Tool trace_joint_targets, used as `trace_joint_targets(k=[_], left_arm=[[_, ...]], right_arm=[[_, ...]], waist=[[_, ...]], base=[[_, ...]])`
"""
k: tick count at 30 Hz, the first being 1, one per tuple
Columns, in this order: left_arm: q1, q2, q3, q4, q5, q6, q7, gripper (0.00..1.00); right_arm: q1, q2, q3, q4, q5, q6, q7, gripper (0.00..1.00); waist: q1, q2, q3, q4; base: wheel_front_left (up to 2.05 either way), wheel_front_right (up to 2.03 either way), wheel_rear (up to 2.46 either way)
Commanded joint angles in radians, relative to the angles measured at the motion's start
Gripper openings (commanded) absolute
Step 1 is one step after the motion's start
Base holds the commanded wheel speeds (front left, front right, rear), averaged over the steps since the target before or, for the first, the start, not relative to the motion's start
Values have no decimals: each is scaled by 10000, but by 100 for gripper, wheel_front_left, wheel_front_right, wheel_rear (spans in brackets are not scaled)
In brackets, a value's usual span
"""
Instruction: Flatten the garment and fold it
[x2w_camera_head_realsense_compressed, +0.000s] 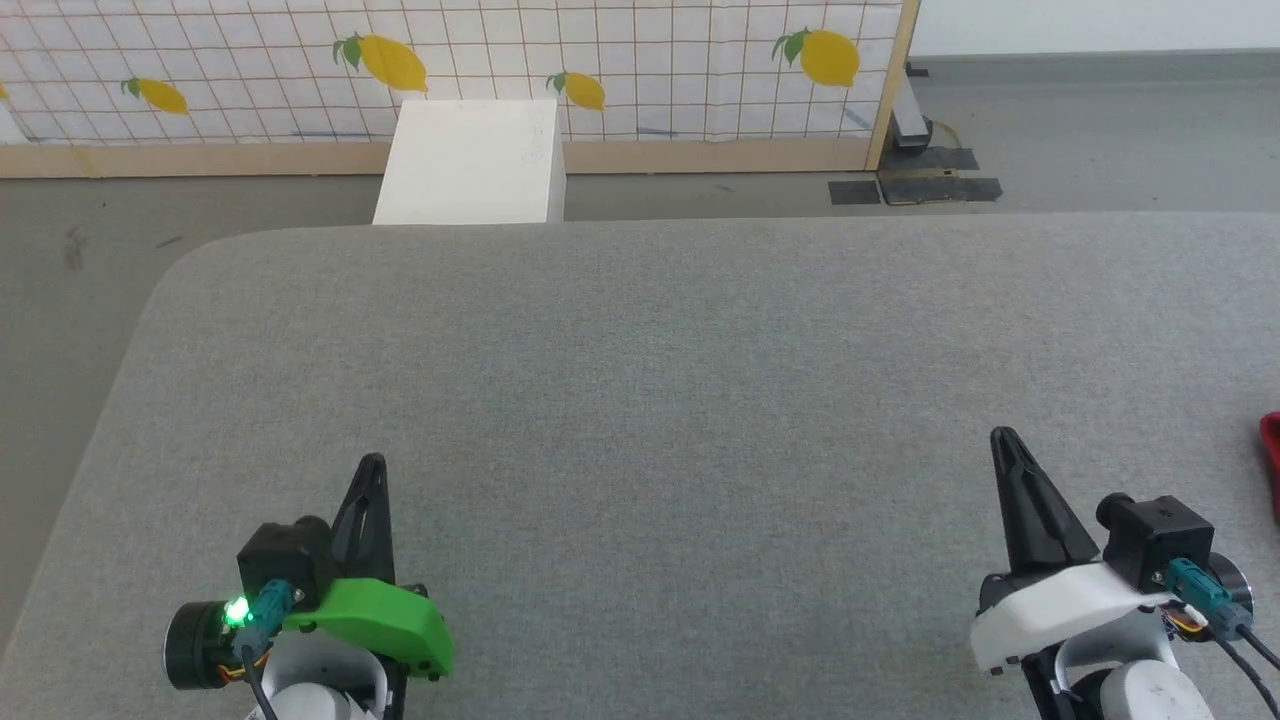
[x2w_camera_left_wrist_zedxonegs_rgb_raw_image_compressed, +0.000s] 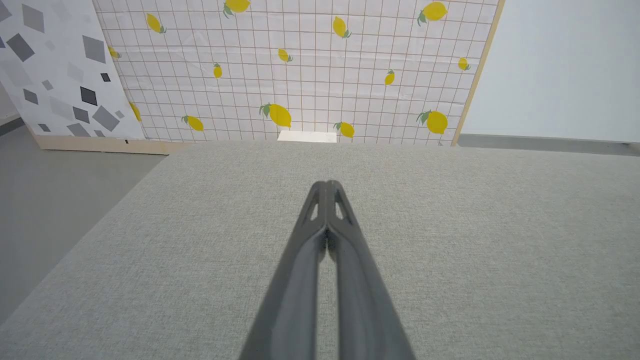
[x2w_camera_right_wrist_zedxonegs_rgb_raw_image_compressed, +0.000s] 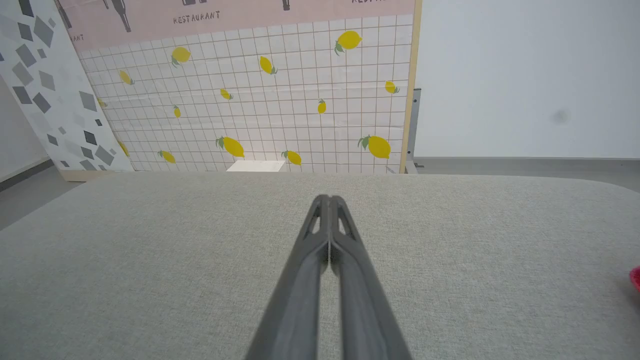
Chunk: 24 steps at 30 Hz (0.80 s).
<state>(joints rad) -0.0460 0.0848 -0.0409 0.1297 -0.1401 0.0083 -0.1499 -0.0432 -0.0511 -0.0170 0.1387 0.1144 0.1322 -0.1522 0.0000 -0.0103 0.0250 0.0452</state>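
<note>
1. Counter (x2w_camera_head_realsense_compressed: 640, 400): grey woven covering, with a rounded corner at 10 o'clock in the head view. Grey floor (x2w_camera_head_realsense_compressed: 80, 260) borders it on the far and left sides.
2. Panel (x2w_camera_head_realsense_compressed: 650, 70): white grid print with yellow lemons and a wooden frame. It stands on the floor beyond the counter at 12 o'clock.
3. Block (x2w_camera_head_realsense_compressed: 470, 165): plain white, set against the panel at 11 o'clock, just behind the counter's far edge.
4. Left end effector (x2w_camera_head_realsense_compressed: 372, 468): located at 7 o'clock over the counter (green housing behind it). The fingers are pressed together tip to tip and grip nothing, as the left wrist view (x2w_camera_left_wrist_zedxonegs_rgb_raw_image_compressed: 327, 186) shows.
5. Right end effector (x2w_camera_head_realsense_compressed: 1003, 440): located at 5 o'clock (white housing). The fingers are likewise pressed together and empty (x2w_camera_right_wrist_zedxonegs_rgb_raw_image_compressed: 329, 200).
6. Garment (x2w_camera_head_realsense_compressed: 1272, 458): a red sliver on the counter at the 3 o'clock frame edge, apart from the right end effector. The rest is cut off.
</note>
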Motion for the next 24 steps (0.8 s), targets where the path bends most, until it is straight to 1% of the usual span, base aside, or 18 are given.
trace_joint_targets(k=[1, 24], left_arm=[[119, -74, 45, -70, 163, -35, 46, 0], [247, -177, 182, -533, 629, -53, 593, 0]], right_arm=[[114, 4, 17, -110, -108, -7, 75, 0], [234, 6, 75, -592, -498, -10, 620, 0]], waist=[[0, 45, -5, -9], [0, 67, -97, -176]], base=[[0, 0, 0], [0, 0, 0]])
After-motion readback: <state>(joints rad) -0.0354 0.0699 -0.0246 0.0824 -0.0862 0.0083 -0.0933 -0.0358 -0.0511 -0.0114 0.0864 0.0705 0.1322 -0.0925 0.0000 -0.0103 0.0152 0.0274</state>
